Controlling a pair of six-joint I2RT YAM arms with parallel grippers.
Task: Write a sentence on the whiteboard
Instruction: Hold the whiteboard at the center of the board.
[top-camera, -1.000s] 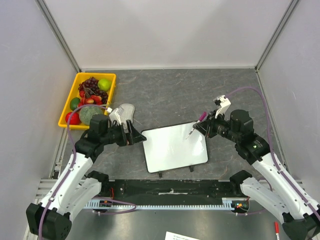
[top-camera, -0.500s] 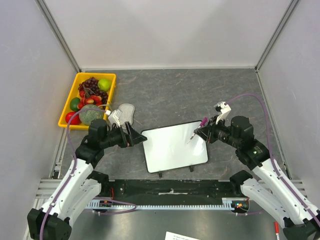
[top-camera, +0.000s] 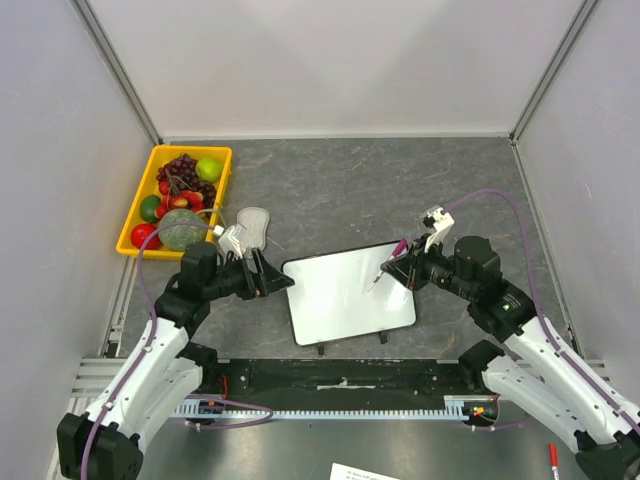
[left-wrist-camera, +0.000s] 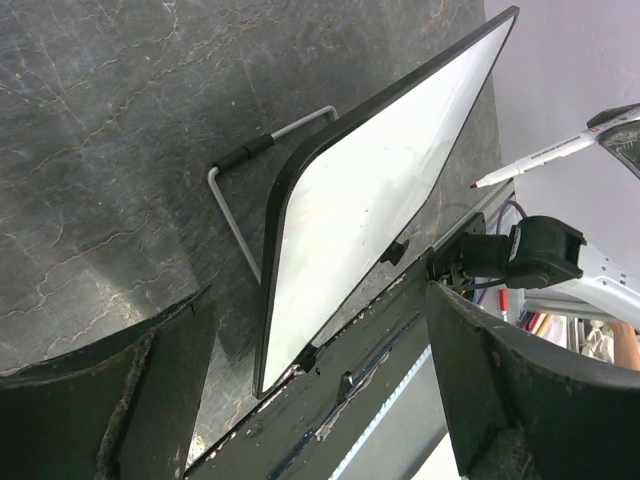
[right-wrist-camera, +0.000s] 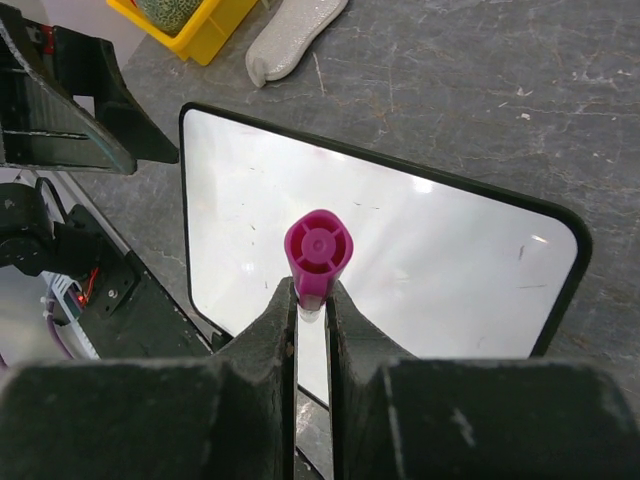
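Both arms (top-camera: 150, 345) lean inward; right claw (top-camera: 407, 260) pinches marker (top-camera: 388, 264) over whiteboard (top-camera: 345, 300).

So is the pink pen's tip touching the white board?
Apart. In the left wrist view, the tip of the white marker with a magenta cap hangs beside the black-framed whiteboard, grey table showing between.

Marker (right-wrist-camera: 318, 250) tip hidden behind its magenta end in right wrist view, whiteboard (right-wrist-camera: 430, 265) specks too small to read

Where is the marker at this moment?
In the top view, the marker is right of centre, held in the right gripper, its tip pointing at the right part of the whiteboard.
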